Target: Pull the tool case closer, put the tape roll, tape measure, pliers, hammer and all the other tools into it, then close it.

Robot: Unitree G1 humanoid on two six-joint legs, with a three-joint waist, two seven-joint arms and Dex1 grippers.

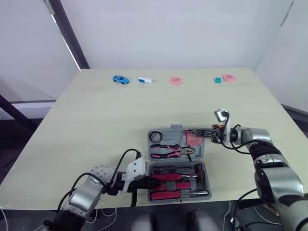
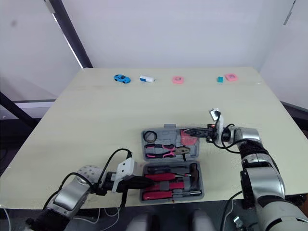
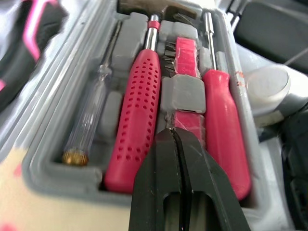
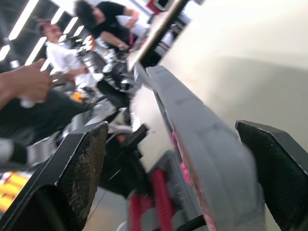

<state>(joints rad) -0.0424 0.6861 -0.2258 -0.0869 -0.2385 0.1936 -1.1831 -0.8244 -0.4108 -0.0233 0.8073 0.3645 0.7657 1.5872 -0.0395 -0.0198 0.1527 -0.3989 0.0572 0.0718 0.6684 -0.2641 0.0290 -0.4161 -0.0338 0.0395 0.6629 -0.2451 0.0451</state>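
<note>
The tool case [image 1: 207,150] is lying open on the table [image 1: 96,125]. It is grey, with its two halves side by side, and the near half is sitting close to the table's near edge. The left gripper [image 1: 149,183] is reaching over that half's left rim, its fingers pressed together to a thin slit. The left wrist view is showing its tip pointing at a red block-shaped tool [image 3: 185,53] in the middle slot. The hammer [image 3: 139,120], with its dotted red handle, is lying to one side of that tool and a red screwdriver [image 3: 224,125] to the other. A clear-handled tester [image 3: 89,125] is lying past the hammer.

In the case's far half the pliers [image 1: 168,152], the black tape roll [image 1: 155,136] and the pink tape measure [image 1: 192,139] are sitting in their slots. The right gripper [image 1: 204,132] is hovering at the far half's right rim, fingers spread wide. The right wrist view is showing one finger on each side of the grey wall, with blurred people [image 4: 106,19] behind.

To the left, to the right and beyond the case, open tabletop is stretching away. Small toys [image 1: 121,79] are lined along the far edge, well apart from the case.
</note>
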